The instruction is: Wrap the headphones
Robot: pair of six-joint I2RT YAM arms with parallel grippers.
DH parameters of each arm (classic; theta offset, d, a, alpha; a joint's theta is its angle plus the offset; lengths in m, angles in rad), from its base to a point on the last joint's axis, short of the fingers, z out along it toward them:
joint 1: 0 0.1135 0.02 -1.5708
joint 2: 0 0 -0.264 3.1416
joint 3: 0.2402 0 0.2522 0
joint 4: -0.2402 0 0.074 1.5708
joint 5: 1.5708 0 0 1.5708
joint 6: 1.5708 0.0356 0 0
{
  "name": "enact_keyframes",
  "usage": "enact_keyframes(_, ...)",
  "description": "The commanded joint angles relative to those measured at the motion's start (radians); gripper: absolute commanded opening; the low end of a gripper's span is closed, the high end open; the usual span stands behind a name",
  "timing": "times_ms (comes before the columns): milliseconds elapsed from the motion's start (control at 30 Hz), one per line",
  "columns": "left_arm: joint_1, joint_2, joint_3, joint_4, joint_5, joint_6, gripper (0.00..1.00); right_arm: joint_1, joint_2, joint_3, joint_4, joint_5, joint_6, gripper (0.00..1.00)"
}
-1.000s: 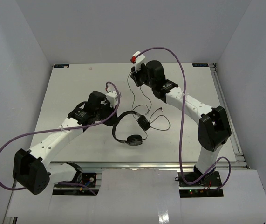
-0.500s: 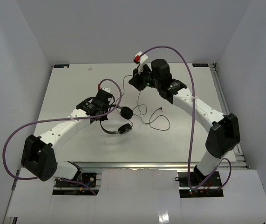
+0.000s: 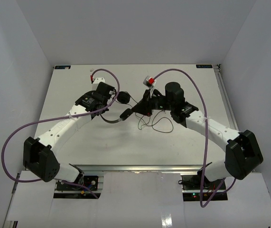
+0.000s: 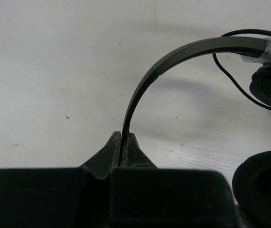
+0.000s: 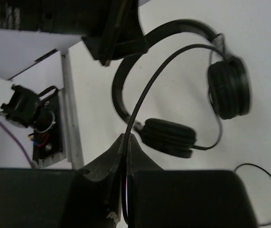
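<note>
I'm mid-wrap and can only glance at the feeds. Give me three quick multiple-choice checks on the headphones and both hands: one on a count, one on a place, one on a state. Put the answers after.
1. How many earcups of the headphones show in the right wrist view?
A. one
B. two
C. three

2. Where does the left hand grip?
A. on the headband
B. on an earcup
C. nowhere, it is empty

3. What is the state of the right hand?
A. wide open
B. shut on an earcup
C. shut on the cable

Answers:
1. B: two round padded cups hang below the band in that view.
2. A: the thin curved band runs straight out from between the closed fingers in the left wrist view.
3. C: the thin black wire rises from between the closed fingers, and the cups hang clear of them.
</note>
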Motion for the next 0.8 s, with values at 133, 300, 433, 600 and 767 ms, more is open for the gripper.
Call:
enact_keyframes(133, 0.013, -0.036, 0.129, -0.011, -0.037, -0.107, 0.00, 0.025, -0.049, -0.159, 0.490, -0.256, 0.273, 0.08)
enact_keyframes(300, 0.015, -0.035, 0.176, -0.026, -0.013, -0.145, 0.00, 0.054, -0.023, -0.238, 0.639, -0.277, 0.340, 0.08)
enact_keyframes(433, 0.017, -0.055, 0.193, -0.024, -0.006, -0.174, 0.00, 0.084, 0.004, -0.274, 0.686, -0.264, 0.340, 0.08)
enact_keyframes(600, 0.017, -0.090, 0.208, -0.023, 0.014, -0.181, 0.00, 0.107, 0.021, -0.321, 0.773, -0.260, 0.353, 0.08)
enact_keyframes(767, 0.018, -0.138, 0.237, -0.034, 0.038, -0.173, 0.00, 0.115, 0.043, -0.364, 0.813, -0.223, 0.343, 0.08)
